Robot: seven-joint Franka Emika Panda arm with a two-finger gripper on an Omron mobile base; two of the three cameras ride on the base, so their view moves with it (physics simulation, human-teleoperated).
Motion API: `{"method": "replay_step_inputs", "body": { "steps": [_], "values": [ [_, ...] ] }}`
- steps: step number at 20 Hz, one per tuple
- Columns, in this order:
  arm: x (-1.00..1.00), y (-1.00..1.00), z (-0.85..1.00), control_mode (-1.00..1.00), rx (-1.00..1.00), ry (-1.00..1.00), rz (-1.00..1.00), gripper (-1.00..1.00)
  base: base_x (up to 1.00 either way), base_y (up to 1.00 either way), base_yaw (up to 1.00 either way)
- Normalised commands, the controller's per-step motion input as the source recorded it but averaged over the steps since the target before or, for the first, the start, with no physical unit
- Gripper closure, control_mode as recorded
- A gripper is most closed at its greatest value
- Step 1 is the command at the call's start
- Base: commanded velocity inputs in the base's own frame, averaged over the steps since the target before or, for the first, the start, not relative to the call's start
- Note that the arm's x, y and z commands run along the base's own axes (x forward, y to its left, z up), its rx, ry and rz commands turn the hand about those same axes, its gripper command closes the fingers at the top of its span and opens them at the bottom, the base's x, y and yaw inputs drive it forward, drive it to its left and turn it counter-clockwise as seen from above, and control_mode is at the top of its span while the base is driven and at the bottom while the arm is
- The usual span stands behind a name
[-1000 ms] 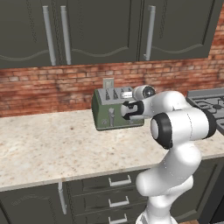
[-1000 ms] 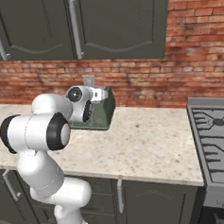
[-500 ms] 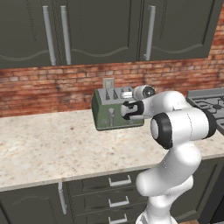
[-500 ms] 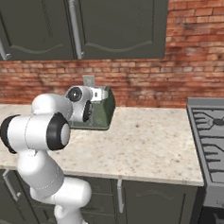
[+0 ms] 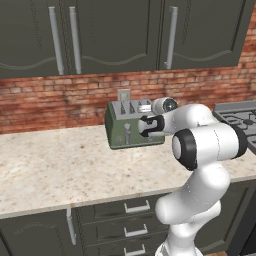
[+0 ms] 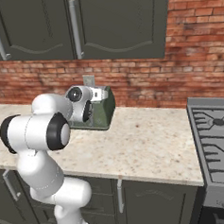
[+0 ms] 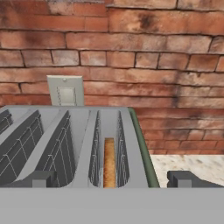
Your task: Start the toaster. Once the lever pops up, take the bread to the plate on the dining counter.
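An olive-green toaster (image 5: pixel 131 128) stands on a speckled beige worktop (image 5: pixel 60 170) against a brick wall (image 7: pixel 131 52). The white arm's claw (image 7: pixel 111 179) hangs wide open at the toaster's right front end. A golden bread slice (image 7: pixel 109 162) sits sunk in the rightmost slot. The right lever seems hidden behind the claw.

Brick wall (image 7: pixel 144 48), wall switch (image 7: pixel 66 90), stove (image 6: pixel 215 144)
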Motion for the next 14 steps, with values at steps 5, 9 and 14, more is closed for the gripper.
{"method": "replay_step_inputs", "body": {
  "steps": [5,9,14],
  "values": [
    [0.00,0.00,0.00,-1.00,0.00,0.00,0.00,-1.00,0.00,0.00,0.00],
    [0.00,0.00,0.00,-1.00,0.00,0.00,0.00,-1.00,0.00,0.00,0.00],
    [0.00,0.00,0.00,-1.00,0.00,0.00,0.00,-1.00,0.00,0.00,0.00]
  ]
}}
